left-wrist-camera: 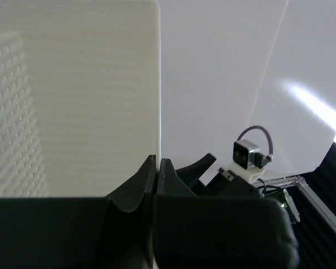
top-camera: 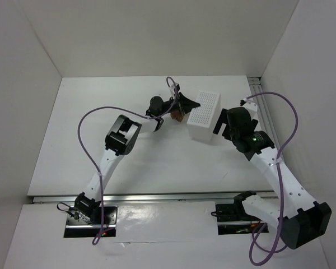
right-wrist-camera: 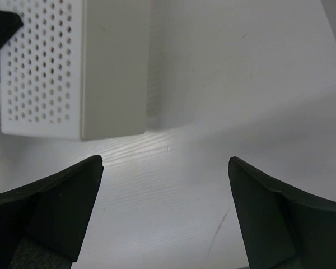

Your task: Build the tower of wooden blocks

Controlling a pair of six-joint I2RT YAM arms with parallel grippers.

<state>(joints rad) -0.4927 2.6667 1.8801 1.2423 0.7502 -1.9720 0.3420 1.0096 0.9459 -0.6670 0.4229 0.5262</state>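
Assessing progress: the tower [top-camera: 178, 116] of wood blocks stands on the bench [top-camera: 101, 129] just beside the perforated white tray [top-camera: 206, 112], partly hidden under the left hand [top-camera: 182, 104], whose fingers [left-wrist-camera: 148, 174] are pressed together on the tray's edge. The right hand [right-wrist-camera: 165, 168] is spread wide and empty. No loose blocks show, so the build is probably near completion.

The tray [top-camera: 204, 115] is held above the table [top-camera: 101, 112] by the left gripper, toward the back and a bit to the right. The wood blocks [top-camera: 179, 116] are found just beside its left side. The left gripper [top-camera: 186, 103] is held over them. The right gripper [top-camera: 222, 128] is placed near the tray's right side.
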